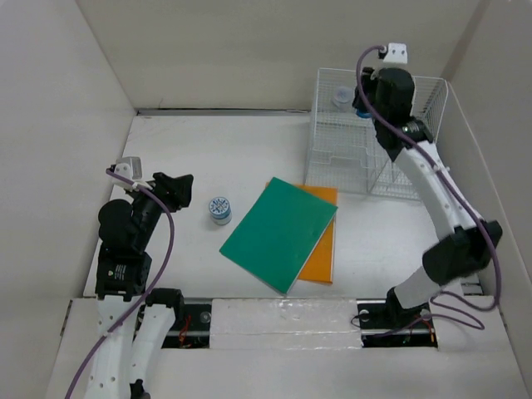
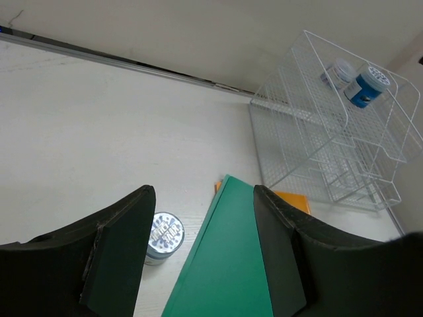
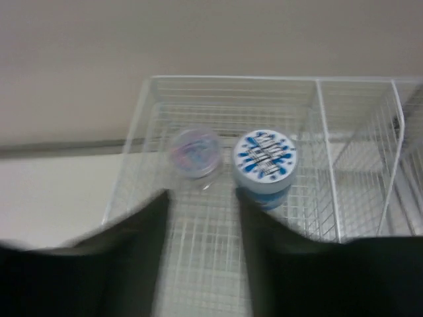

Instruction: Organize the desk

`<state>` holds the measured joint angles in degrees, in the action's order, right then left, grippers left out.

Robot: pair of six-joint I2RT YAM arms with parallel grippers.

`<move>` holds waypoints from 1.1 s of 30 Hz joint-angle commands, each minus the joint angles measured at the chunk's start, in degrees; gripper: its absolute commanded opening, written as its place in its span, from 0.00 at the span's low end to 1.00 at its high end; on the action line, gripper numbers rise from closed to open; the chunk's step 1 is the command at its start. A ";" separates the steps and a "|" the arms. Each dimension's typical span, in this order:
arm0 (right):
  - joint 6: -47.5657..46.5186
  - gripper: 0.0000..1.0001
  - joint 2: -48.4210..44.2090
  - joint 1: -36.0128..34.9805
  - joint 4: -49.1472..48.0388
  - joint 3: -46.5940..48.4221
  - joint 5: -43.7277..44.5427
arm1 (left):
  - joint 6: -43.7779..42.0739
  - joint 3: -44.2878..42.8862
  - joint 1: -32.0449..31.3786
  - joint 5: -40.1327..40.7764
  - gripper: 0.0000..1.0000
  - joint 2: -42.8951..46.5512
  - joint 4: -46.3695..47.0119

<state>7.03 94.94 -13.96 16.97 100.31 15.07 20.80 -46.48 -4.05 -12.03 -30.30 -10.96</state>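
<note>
One rack (image 1: pixel 341 141) holds two jars (image 3: pixel 195 150) (image 3: pixel 266 160). One jar (image 1: pixel 220 209) and two folders (image 1: pixel 281 235) (image 1: pixel 320 256) lie on the counter (image 1: pixel 191 150). The left pincer (image 2: pixel 203 195) and right pincer (image 3: pixel 201 198) are spread, empty.

I am watching the white counter (image 1: pixel 208 158). A small blue-lidded jar (image 1: pixel 220 209) is sitting just beyond my left hand (image 1: pixel 176 189), an orange folder (image 1: pixel 321 253) is lying farther right under a green folder (image 1: pixel 278 233), and a wire rack (image 1: pixel 341 154) is standing below my right hand (image 3: pixel 201 198).
</note>
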 commanded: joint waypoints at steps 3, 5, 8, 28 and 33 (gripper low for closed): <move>3.07 0.16 -14.85 -16.96 -16.16 -19.24 -7.22 | -0.58 -0.01 -0.08 -0.54 0.44 -0.19 2.35; 5.35 0.15 -17.58 -24.25 -23.43 -29.79 -11.17 | -0.58 -0.19 -0.08 0.77 0.34 0.16 2.08; 5.81 0.48 -16.81 -33.20 -28.38 -38.69 -13.13 | -0.41 -0.19 0.45 1.40 0.28 0.51 1.91; -0.70 0.94 25.64 -46.78 -25.58 -12.79 -0.39 | 0.12 -0.54 1.59 2.37 0.53 2.00 1.47; -0.08 0.80 31.79 -46.25 -27.17 -7.25 0.31 | 0.12 -0.54 1.59 2.28 0.53 2.18 1.38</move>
<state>7.27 125.19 -60.42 -6.11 88.62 13.15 20.88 -46.48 -2.76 -9.45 -28.67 -11.00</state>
